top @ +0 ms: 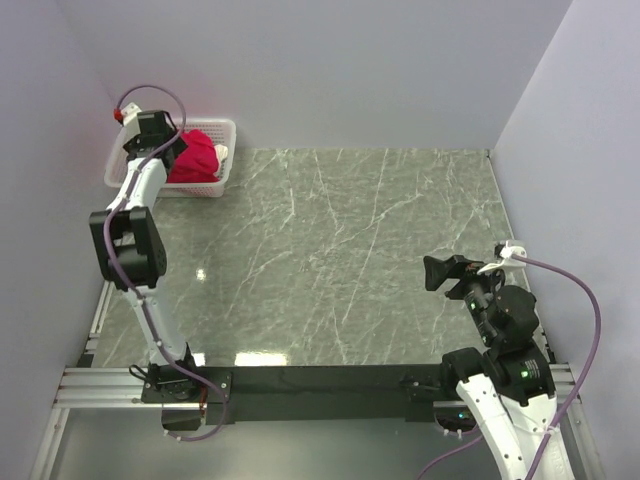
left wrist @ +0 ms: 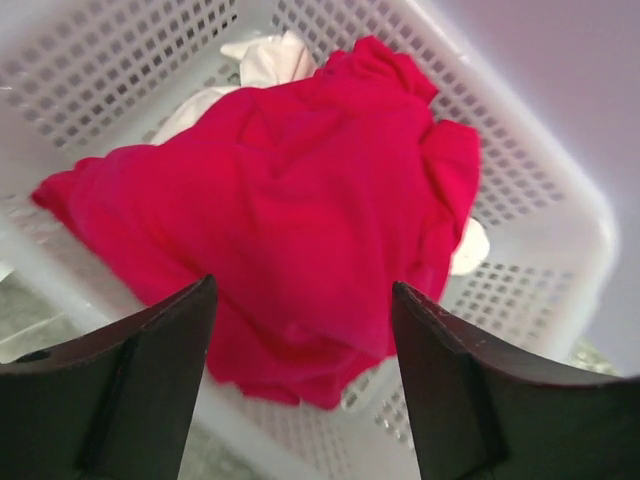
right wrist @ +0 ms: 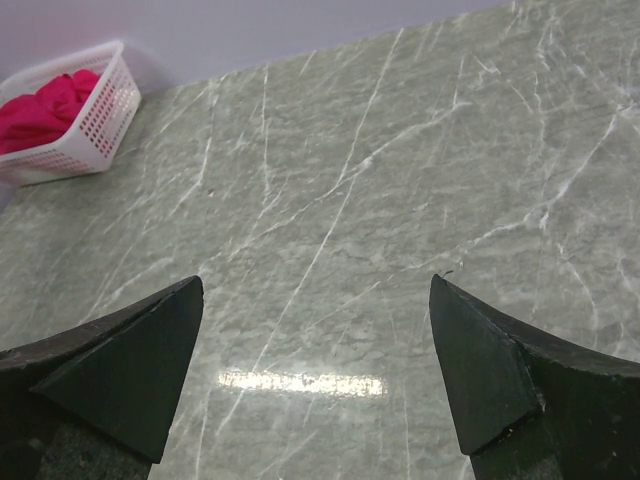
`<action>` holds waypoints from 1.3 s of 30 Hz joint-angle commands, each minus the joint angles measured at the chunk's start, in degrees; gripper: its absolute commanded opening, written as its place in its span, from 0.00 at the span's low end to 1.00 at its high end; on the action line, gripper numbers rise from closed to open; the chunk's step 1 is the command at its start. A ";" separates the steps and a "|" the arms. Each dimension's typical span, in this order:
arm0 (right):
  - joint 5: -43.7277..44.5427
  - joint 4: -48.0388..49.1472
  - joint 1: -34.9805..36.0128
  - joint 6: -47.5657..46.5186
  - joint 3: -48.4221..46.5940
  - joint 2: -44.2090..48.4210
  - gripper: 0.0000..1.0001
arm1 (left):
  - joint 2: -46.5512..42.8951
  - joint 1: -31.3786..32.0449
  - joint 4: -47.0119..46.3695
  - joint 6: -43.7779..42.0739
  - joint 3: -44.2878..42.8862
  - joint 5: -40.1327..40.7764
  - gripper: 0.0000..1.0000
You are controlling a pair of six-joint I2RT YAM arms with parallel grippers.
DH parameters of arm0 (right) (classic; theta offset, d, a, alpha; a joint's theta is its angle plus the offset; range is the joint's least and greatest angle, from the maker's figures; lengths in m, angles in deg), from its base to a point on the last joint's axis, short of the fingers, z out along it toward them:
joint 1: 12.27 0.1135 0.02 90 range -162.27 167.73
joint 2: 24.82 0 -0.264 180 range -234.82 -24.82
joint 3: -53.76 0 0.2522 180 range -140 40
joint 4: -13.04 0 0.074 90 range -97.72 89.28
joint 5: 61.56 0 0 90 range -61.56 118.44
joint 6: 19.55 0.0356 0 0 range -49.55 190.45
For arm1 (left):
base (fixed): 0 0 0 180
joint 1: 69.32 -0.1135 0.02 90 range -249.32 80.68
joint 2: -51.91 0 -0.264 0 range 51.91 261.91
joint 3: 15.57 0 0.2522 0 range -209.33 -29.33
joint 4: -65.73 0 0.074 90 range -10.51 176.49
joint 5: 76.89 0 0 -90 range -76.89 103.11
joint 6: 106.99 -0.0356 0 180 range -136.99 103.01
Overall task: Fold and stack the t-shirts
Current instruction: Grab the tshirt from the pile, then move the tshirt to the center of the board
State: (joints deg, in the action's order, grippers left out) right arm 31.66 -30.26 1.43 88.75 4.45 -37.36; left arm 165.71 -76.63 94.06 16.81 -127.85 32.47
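Observation:
A crumpled bright red t-shirt (top: 197, 155) lies heaped in a white lattice basket (top: 228, 128) at the table's far left corner. In the left wrist view the t-shirt (left wrist: 290, 190) fills most of the basket (left wrist: 560, 210). My left gripper (left wrist: 302, 283) hangs just above the shirt's near edge; its jaws stand apart, with red fabric showing between them but not pinched. From above, the left gripper (top: 172, 150) sits over the basket's left side. My right gripper (top: 429, 272) hovers open over bare table at the near right, holding nothing (right wrist: 317, 280).
White cloth (left wrist: 268, 55) pokes out under the red shirt at the basket's right side. The basket (right wrist: 100, 115) stands against the back and left walls. Green marbled tabletop (top: 350, 250) spreads between the two arms, with walls on three sides.

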 commanded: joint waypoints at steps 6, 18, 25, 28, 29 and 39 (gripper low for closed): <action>-1.64 2.47 0.63 -0.99 0.31 -1.53 1.00 | 9.42 -0.16 2.22 0.30 -8.27 -1.86 0.62; -2.34 3.08 0.55 -0.99 0.66 -0.74 1.00 | 0.84 0.80 2.13 -2.77 -5.54 -3.71 0.01; -2.35 3.17 0.55 -0.55 0.57 0.32 1.00 | -11.57 6.24 2.13 -7.95 -8.79 -0.90 0.01; -2.26 3.17 0.55 -0.38 0.40 0.32 1.00 | -16.76 11.34 2.22 -9.89 -10.89 -1.07 0.01; -2.17 3.09 0.63 -0.29 0.05 0.32 1.00 | -17.81 12.57 3.52 -10.50 -11.95 -1.68 0.01; -1.64 1.77 0.63 0.15 -4.26 -2.05 1.00 | -28.80 31.11 4.16 -4.55 -20.83 -21.18 0.00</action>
State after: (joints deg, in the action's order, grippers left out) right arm 29.48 -29.91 1.49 88.84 3.51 -37.99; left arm 140.31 -48.41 101.27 9.55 -146.14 20.25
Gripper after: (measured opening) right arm 0.999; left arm 0.022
